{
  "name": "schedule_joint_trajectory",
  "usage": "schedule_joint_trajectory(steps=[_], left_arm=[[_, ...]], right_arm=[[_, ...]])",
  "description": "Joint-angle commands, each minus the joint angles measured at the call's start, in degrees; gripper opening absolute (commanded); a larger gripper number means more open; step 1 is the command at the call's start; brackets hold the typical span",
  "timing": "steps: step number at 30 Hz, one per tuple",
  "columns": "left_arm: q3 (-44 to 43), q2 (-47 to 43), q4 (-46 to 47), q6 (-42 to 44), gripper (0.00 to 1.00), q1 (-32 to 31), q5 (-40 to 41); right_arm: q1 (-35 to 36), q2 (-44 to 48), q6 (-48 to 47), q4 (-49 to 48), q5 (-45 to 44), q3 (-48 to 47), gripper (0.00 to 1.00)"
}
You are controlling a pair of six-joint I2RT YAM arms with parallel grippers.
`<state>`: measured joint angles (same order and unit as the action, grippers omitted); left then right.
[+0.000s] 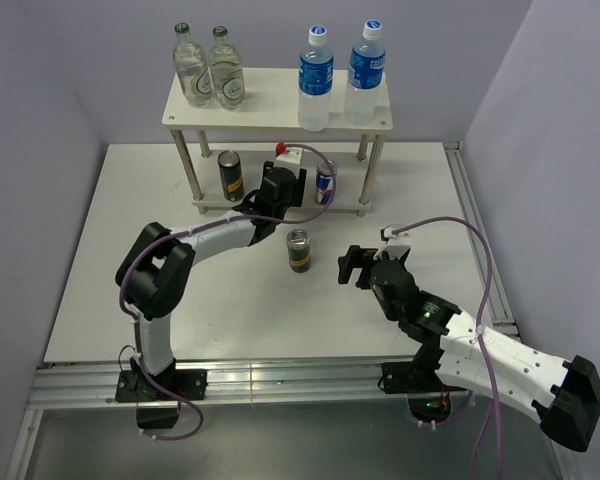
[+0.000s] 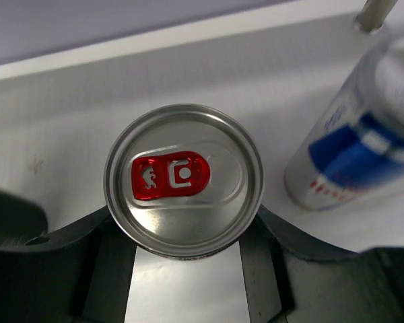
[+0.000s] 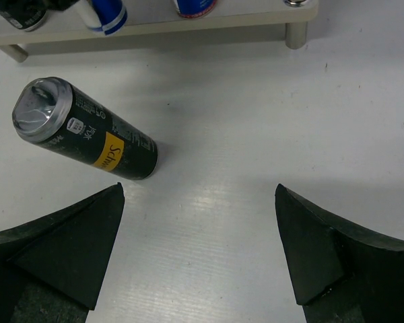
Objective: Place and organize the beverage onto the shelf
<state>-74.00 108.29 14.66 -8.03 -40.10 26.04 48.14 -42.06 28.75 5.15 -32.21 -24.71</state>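
Left end effector (image 2: 185, 225), can (image 2: 184, 171) body hidden

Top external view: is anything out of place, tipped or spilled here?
Nothing is tipped or spilled. One dark can stands upright alone on the table, in front of the shelf rather than on it. The left gripper grips a red-tabbed can at the shelf.

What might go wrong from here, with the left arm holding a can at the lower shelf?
The red-tab can in the left claw stands close beside a blue-silver can; opening or backing out might knock that neighbour. The claw sits under the top board, so lifting early could jolt the tall water bottles. The dark can stands on the table near the left arm and may get swept over on retreat.
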Motion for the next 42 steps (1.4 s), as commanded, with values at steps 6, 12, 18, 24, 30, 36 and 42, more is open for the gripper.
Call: schedule_joint_trajectory(steps=[6,12,18,24,30,36,42], left_arm=[[-9.84,4.73,10.66,-2.25,0.0,0.9,-4.07],[-13.54,7.63,8.81,-4.18,0.0,0.9,-8.71],[-14.16,8.6,7.58,-4.54,0.02,0.9,-10.31],[-14.25,8.34,5.56,-3.57,0.69,0.9,-10.93],[-12.31,6.15,5.47,-2.52,0.89,0.9,-8.73],[-9.59,3.6,5.03,-1.72,0.92,0.9,-6.89],[-6.17,-0.09,4.68,-1.37,0.98,0.9,-5.83]], right_arm=[[0.29,-0.65,0.87,-2.42,-0.84,0.98,1.0],[0.38,-1.53,0.78,-2.95,-1.1,0.89,1.0],[0.37,-2.06,0.78,-3.04,-1.19,0.8,1.0],[0.38,-2.23,0.78,-3.13,-1.19,0.89,1.0],[0.29,-2.06,0.78,-3.13,-1.19,0.98,1.0],[0.38,-1.88,0.87,-3.04,-1.19,1.07,1.0],[0.29,-1.79,0.78,-2.95,-1.28,1.15,1.0]])
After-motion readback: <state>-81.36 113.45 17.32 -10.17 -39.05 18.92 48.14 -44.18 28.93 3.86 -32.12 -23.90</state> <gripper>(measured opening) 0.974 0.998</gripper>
